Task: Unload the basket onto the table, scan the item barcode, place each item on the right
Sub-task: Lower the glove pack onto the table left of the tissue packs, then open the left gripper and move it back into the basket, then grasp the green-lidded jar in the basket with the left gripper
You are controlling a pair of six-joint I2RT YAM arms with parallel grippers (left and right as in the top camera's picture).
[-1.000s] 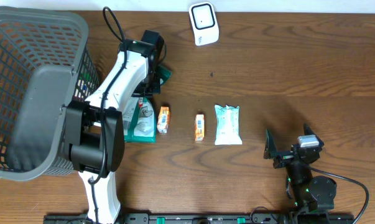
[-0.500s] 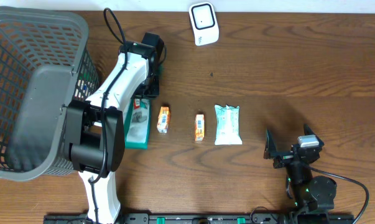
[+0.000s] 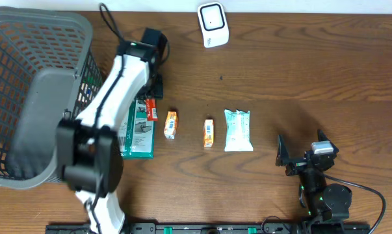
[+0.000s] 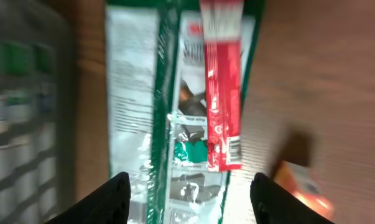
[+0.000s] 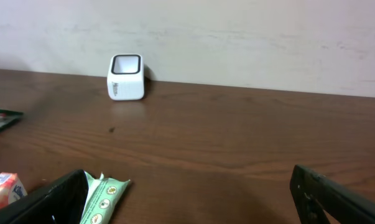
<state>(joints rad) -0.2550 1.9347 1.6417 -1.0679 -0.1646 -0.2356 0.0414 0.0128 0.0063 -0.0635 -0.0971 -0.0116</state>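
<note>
A green and white packet (image 3: 138,127) lies flat on the table beside the basket, with a narrow red strip packet (image 3: 150,109) at its upper right corner. In the left wrist view the green packet (image 4: 168,93) and red strip (image 4: 223,93) fill the frame below my left gripper (image 4: 193,199), which is open with nothing between its fingers. From overhead the left gripper (image 3: 156,86) hovers over the packet's far end. The white scanner (image 3: 212,25) stands at the back of the table. My right gripper (image 3: 300,156) rests open at the front right, holding nothing.
A grey mesh basket (image 3: 26,84) fills the left side. Two small orange packets (image 3: 171,125) (image 3: 209,132) and a mint packet (image 3: 238,130) lie in a row mid-table. The right wrist view shows the scanner (image 5: 126,77) and the mint packet (image 5: 103,196).
My left gripper has opened and let go of the green packet, which now lies flat by the basket. The left arm has pulled away from it. The right arm is still.
</note>
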